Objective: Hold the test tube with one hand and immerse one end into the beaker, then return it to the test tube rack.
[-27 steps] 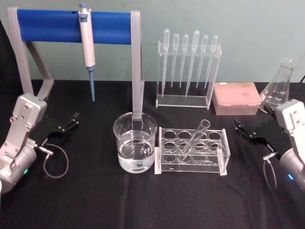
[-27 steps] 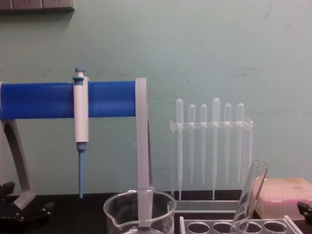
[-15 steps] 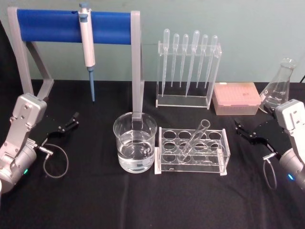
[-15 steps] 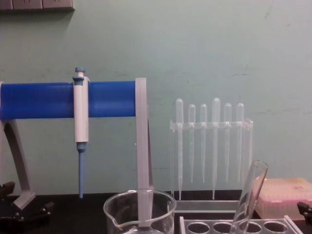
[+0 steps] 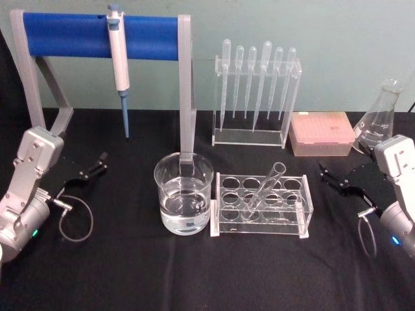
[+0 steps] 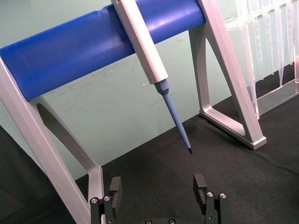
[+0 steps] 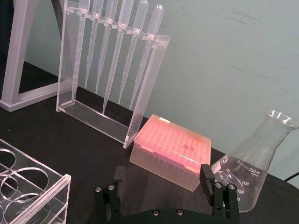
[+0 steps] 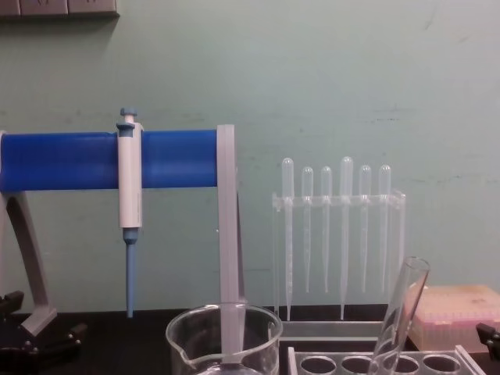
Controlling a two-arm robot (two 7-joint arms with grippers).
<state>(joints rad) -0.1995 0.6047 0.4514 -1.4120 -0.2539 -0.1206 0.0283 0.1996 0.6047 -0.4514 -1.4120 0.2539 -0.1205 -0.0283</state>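
Near the middle of the bench (image 5: 194,275), toward its front, the beaker (image 5: 183,194) holds clear liquid. Just beside it, to the right, the clear rack (image 5: 293,208) carries the test tube (image 5: 264,188) — tilted in a middle hole, rim leaning right. By the left edge the left gripper (image 5: 101,163) rests with fingers spread, empty; by the right edge the right gripper (image 5: 324,173) is likewise spread. Along the back edge stand the micropipette (image 5: 118,61) on its blue stand (image 5: 65,35), the pipettes (image 5: 256,78), a pink tip box (image 5: 322,133) and a flask (image 5: 379,120).

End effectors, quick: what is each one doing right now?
Left end effector: open, holding nothing.
Right end effector: open, holding nothing.
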